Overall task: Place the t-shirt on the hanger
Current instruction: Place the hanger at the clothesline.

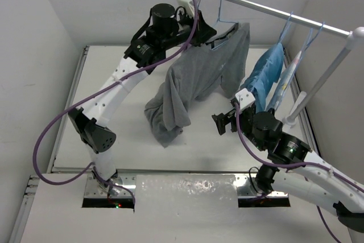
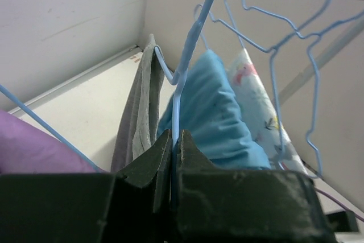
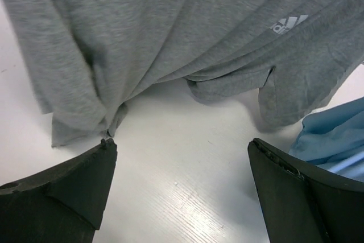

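Observation:
The grey t-shirt (image 1: 196,75) hangs by its neck from the pale-blue wire hanger (image 1: 226,1), whose hook is over the rail. The shirt's lower part bunches on the table. My left gripper (image 1: 206,30) is high up at the shirt's collar. In the left wrist view it (image 2: 173,139) is shut on the hanger's wire (image 2: 181,86), with the grey shirt (image 2: 139,115) just left of it. My right gripper (image 1: 223,122) is open and empty above the table, right of the shirt. In the right wrist view it (image 3: 181,143) faces the shirt's hanging folds (image 3: 142,32).
A metal rail (image 1: 273,11) runs across the back right on white posts. A light-blue garment (image 1: 266,75) and a patterned white one (image 2: 256,98) hang there on other blue hangers (image 1: 311,33). A purple cable (image 1: 62,118) loops along the left arm. White walls enclose the table.

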Tool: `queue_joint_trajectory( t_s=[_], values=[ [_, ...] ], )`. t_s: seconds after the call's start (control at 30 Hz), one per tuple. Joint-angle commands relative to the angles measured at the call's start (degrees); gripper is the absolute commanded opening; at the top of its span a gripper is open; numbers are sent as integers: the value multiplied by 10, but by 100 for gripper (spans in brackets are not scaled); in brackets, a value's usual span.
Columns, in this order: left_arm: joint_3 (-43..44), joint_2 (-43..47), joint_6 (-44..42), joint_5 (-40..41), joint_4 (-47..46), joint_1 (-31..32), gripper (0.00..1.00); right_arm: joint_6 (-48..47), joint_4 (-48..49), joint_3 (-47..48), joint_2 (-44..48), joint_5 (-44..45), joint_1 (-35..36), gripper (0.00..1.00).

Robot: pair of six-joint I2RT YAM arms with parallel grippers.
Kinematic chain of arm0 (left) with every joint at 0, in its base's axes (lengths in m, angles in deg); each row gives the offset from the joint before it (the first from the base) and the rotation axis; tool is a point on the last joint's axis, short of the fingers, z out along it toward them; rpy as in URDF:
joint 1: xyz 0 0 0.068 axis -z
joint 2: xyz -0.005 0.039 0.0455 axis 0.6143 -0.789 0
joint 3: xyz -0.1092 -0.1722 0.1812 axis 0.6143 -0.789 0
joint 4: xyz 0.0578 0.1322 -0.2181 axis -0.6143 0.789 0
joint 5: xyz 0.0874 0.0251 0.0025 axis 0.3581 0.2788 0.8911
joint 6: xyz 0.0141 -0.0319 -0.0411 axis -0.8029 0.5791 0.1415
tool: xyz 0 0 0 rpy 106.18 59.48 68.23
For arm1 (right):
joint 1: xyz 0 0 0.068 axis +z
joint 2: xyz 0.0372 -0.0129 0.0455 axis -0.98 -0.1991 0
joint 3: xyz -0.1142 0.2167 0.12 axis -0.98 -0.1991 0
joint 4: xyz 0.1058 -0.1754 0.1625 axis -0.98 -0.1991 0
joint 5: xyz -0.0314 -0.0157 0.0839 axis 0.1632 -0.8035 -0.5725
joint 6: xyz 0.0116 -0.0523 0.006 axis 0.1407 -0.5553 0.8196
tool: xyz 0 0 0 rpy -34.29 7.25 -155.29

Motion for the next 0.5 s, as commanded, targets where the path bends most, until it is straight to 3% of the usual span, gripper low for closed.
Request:
queue_joint_trajectory(
  t_s=[0.0,0.47],
  values=[
    [47,-9,-11,35,-69,6,0,8,13,-8,5,12,1,94],
    [63,-95,-57,50,-80,5,0,15,-8,-20,10,21,1,94]
  ],
)
